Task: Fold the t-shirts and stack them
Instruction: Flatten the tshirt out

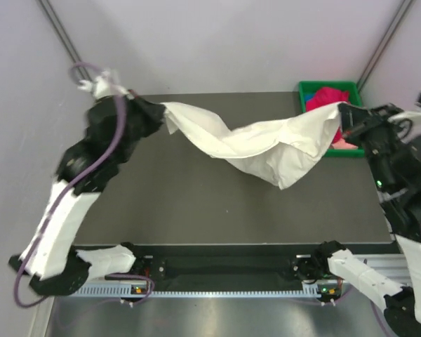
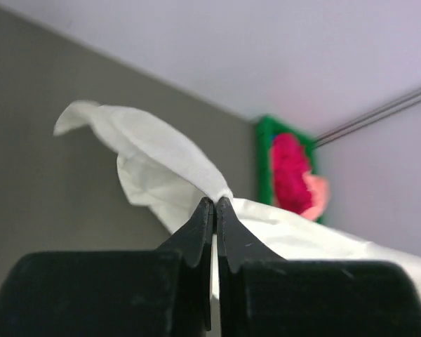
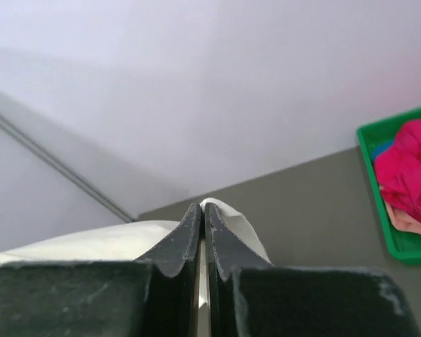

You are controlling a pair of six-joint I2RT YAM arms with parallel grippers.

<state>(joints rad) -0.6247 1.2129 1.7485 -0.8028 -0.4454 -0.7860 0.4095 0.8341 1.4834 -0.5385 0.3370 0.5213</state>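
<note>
A cream-white cloth (image 1: 259,144) hangs stretched above the dark table between both arms. My left gripper (image 1: 161,110) is shut on its left end; in the left wrist view the cloth (image 2: 161,161) bunches out past the closed gripper (image 2: 215,201). At the far right my right gripper (image 1: 342,116) is shut on the cloth's other end, and cream cloth (image 3: 231,214) pokes out beside that gripper (image 3: 201,206). A magenta-red t-shirt (image 1: 326,97) lies in the green tray with a peach-pink one (image 1: 345,143) under it.
The green tray (image 1: 316,87) stands at the table's back right corner, close behind my right gripper. The dark table top (image 1: 196,196) lies under the hanging cloth. Pale walls close in on the back and both sides.
</note>
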